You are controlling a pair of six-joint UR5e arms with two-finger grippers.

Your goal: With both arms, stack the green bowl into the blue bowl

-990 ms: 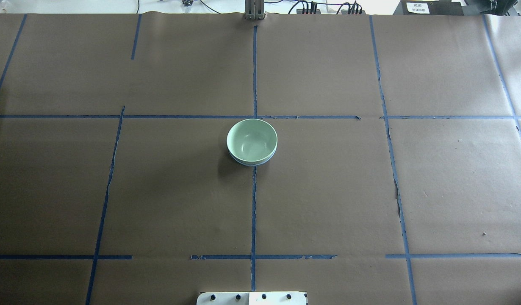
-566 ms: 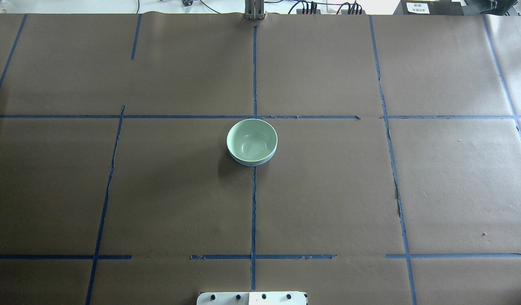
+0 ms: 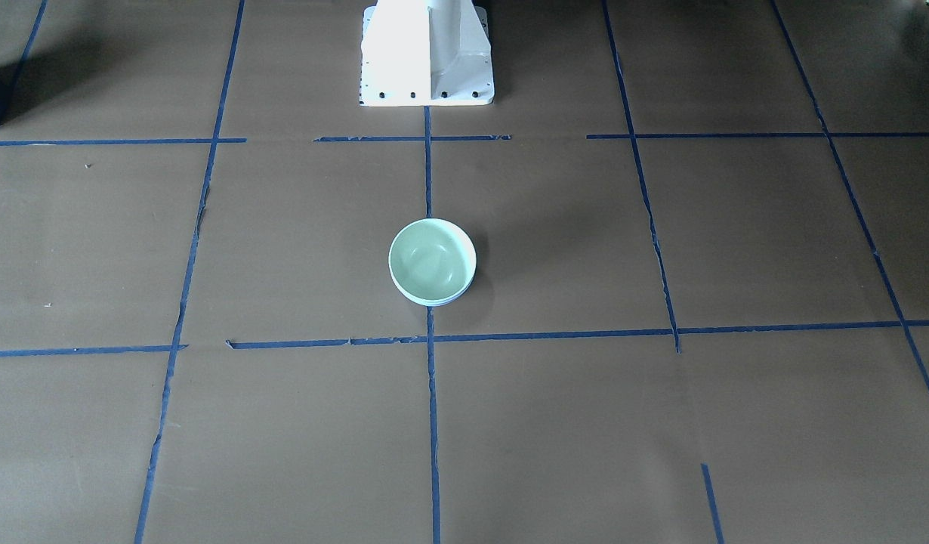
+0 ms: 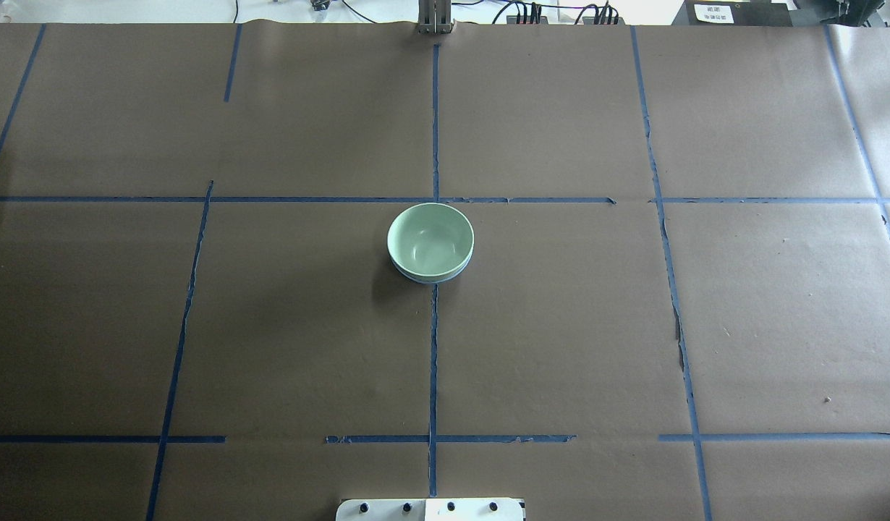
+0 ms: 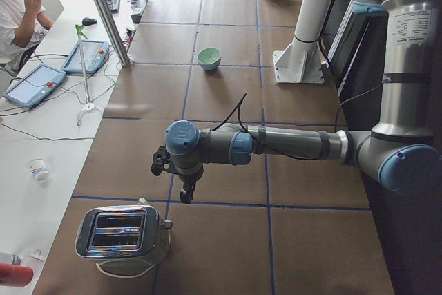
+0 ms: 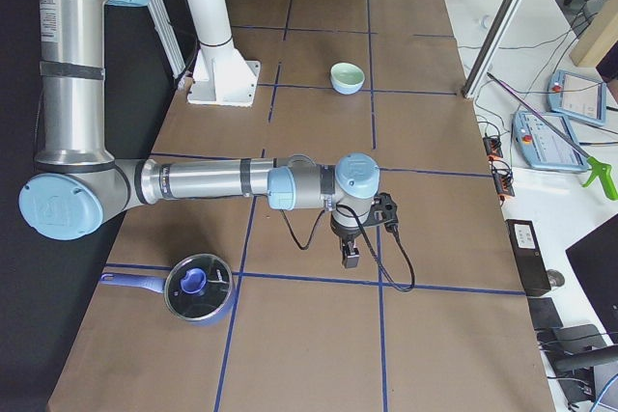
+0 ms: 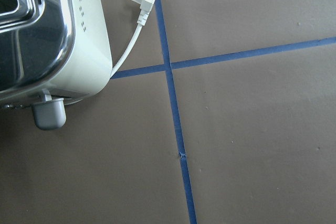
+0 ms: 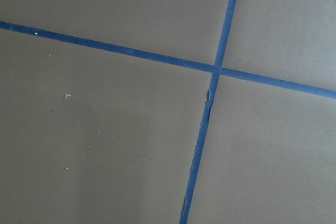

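— where does the small, round, glossy mint-green bowl [image 4: 430, 239] sit?
— mid-desk, nested inside the small, round, pale periwinkle-blue bowl [image 4: 432, 278]. only a thin blue rim shows beneath it, on the brown paper-covered desk [image 4: 561, 325] with its blue tape grid. the stack looks finished to me.
— and the arms?
— both are well apart from the bowls. the left tool [image 5: 185, 195] hangs over one end of the desk, just beside a chrome-and-cream toaster [image 5: 124, 236]. the right tool [image 6: 348, 256] hangs at the opposite end, near a blue-handled saucepan with a glass lid [image 6: 198, 288]. neither seems to carry anything, but from these side angles i cannot tell whether the jaws are parted or closed.
— and if someone had to lift the green bowl?
— i'd judge it light, rigid and slick, perhaps breakable if it's ceramic. take it at the rim, one finger inside the wall and one outside. the nested fit leaves little outer wall to catch, so the blue bowl may need steadying.
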